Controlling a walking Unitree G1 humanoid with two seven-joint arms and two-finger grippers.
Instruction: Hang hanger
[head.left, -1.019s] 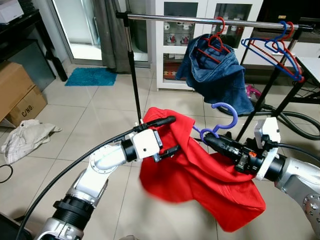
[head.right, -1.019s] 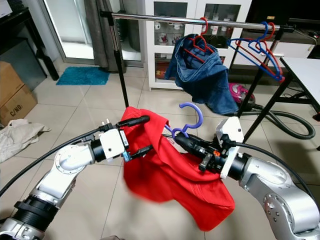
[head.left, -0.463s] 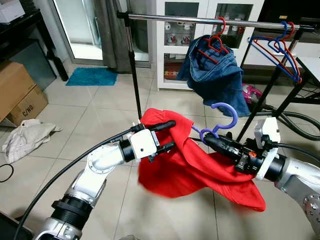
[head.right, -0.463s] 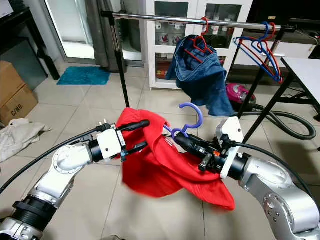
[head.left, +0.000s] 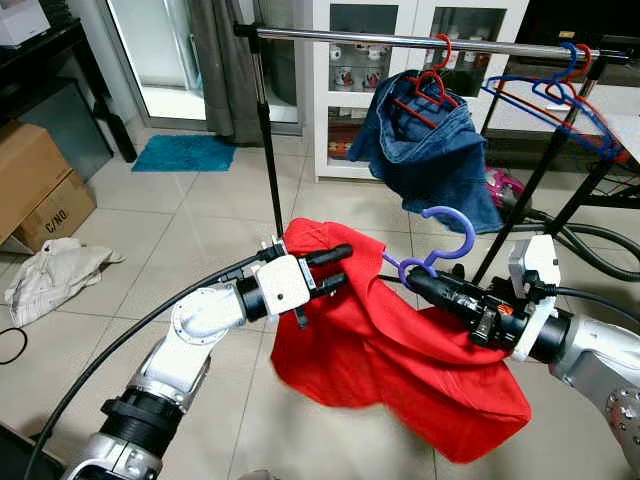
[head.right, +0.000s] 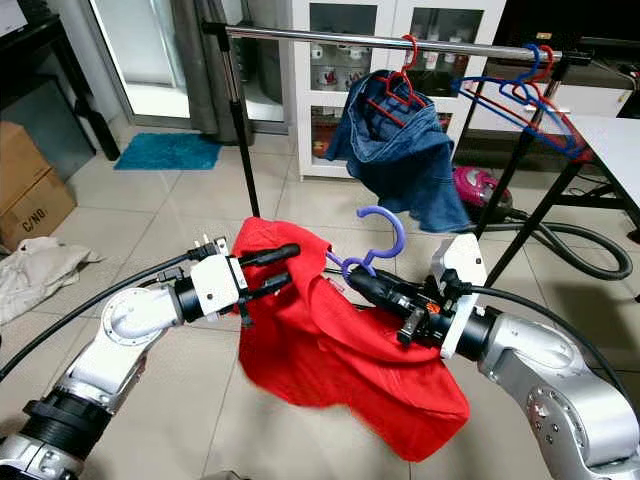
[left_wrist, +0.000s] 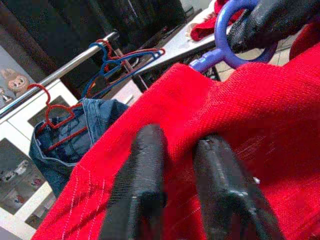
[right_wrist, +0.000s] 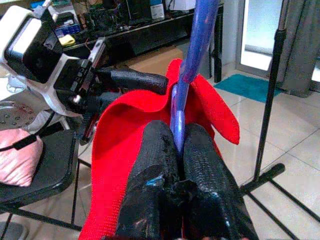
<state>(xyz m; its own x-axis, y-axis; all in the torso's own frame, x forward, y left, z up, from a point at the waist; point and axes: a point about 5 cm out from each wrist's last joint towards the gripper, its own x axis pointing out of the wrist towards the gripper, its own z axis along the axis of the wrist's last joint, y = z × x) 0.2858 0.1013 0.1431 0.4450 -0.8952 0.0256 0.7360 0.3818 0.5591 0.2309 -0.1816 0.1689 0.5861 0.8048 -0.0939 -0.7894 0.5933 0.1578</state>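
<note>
The red garment (head.left: 400, 350), draped over the purple hanger (head.left: 447, 245) well below the clothes rail (head.left: 420, 40), has dropped from its bunched-up swing and now hangs fuller. The right pincer (head.left: 425, 283) stays clamped on the hanger's neck, while the left pincer (head.left: 335, 268) has drawn its fingers closer, still open at the cloth's upper edge, and lifting the hook to the rail looks next.

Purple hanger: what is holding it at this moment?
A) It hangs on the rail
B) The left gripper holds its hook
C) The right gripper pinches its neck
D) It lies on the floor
C: the right gripper is shut on the purple hanger just below its hook, with the red garment draped on it.
</note>
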